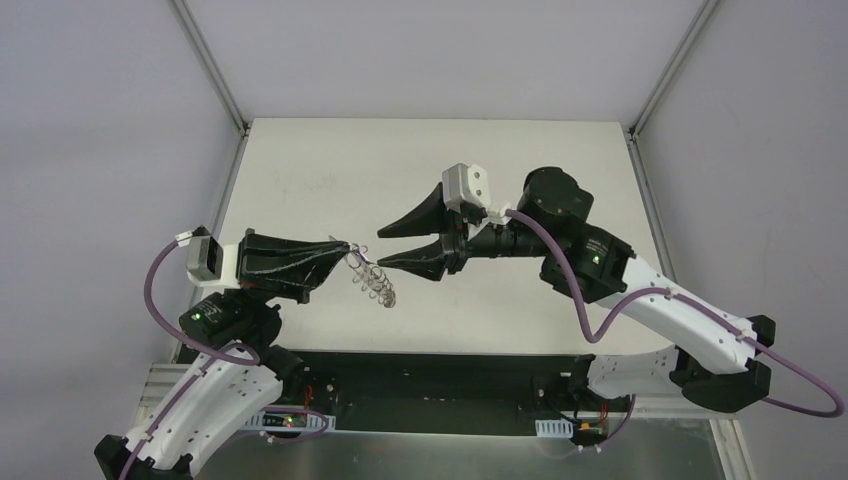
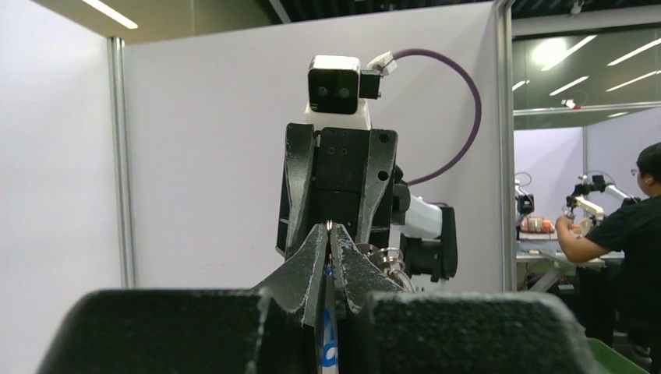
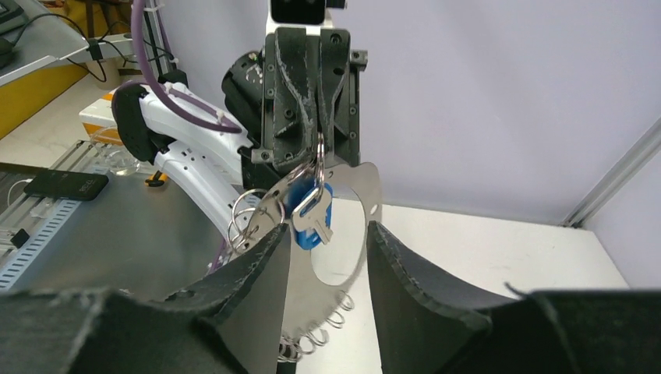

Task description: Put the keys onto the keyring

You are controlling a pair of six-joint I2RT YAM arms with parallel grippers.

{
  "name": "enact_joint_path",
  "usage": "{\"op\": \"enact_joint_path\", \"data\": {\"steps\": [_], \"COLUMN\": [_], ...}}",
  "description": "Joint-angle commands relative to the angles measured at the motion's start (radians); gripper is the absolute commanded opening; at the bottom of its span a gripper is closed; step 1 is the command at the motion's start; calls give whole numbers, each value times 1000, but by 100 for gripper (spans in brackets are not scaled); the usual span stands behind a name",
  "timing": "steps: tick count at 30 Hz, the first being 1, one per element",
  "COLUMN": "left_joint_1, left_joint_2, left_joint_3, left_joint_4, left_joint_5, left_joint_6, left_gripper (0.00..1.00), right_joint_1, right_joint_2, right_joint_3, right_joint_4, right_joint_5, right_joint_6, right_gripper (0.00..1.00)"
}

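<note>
L claw (image 1: 343,248) grips scalloped silvery keyring (image 3: 373,193), silvery key (image 3: 311,212) prob. attached; R claw (image 1: 381,249) released.

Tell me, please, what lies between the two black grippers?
The silvery loop-edged keyring, pinched by the left gripper, short of the open right gripper; top external view.

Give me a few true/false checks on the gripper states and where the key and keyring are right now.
1. The left gripper is shut on the keyring. True.
2. The silvery key hangs against the keyring, just below the left gripper's fingertips. True.
3. The right gripper is shut on the key. False: it is open and empty, facing the left gripper.
4. The keyring lies flat on the table. False: it hangs from the left gripper, off the table.
</note>
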Motion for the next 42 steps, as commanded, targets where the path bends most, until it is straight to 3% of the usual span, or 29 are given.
{"op": "enact_joint_path", "data": {"steps": [1,14,42], "left_joint_1": [-8,-8,-9], "left_joint_2": [18,11,-1], "left_joint_3": [-2,24,30], "left_joint_4": [233,216,174], "left_joint_5": [-63,-27,-7], "left_joint_6": [-37,-48,-30], "left_gripper": [0,0,0], "right_joint_1": [4,4,9], "right_joint_2": [19,101,159], "right_joint_3": [108,225,264], "right_joint_4": [34,8,27], "right_joint_5": [-54,-156,-196], "right_joint_6": [-53,5,94], "right_gripper": [44,36,22]}}
